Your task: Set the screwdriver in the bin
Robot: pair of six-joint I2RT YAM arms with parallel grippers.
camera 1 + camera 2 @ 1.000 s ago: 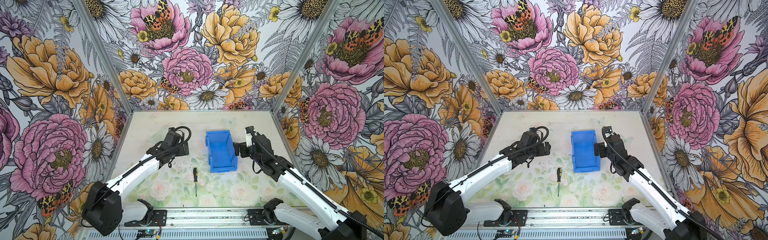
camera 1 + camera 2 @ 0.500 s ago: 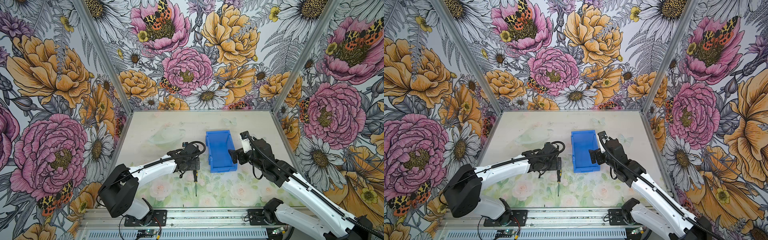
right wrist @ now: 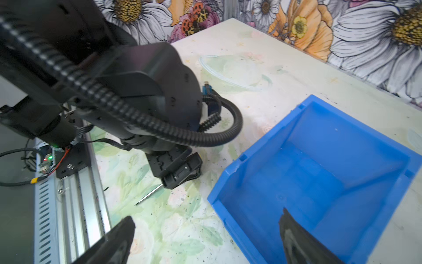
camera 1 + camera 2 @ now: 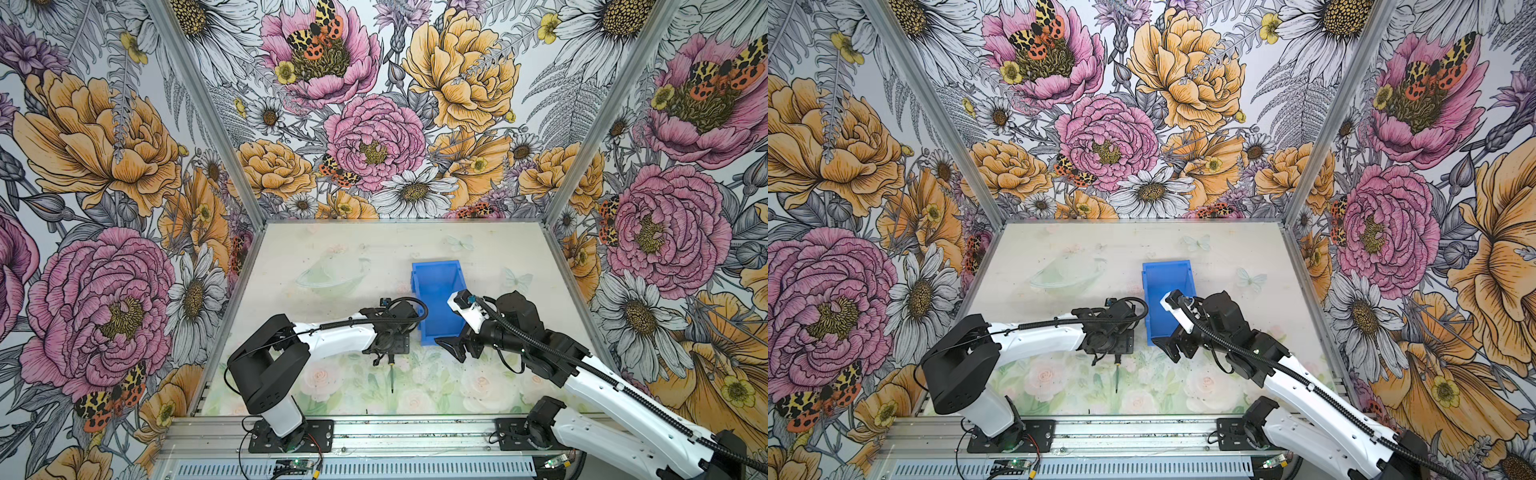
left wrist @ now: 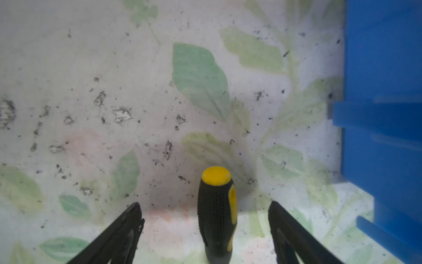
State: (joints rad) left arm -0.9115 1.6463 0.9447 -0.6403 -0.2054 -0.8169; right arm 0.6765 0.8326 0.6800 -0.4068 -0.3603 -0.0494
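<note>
The screwdriver is seen lying flat on the table, just beside the front left corner of the bright blue bin but apart from it, and not yet lifted. Its black-and-yellow handle is bracketed by the left gripper. The 2 fingers are spread with a gap on either side, so nothing is pinched. The handle is judged to have been chosen because it is the thickest part and offers the surest hold. Only the thin shaft is left showing in both top views, pointed towards the front rail.

The right gripper is also held wide apart and empty. 1 finger is placed over the bin's inside and the other over the table, with the bin's wall between them. This placement is judged to be meant for steadying the bin, though that cannot be confirmed. Nothing is seen inside the bin.

The bin's left wall would have to be cleared on the way in. The lower front lip is partly occupied by the right gripper. The left arm's corrugated cable is looped close to that wall; whether it touches cannot be told. The floral walls are well apart.
</note>
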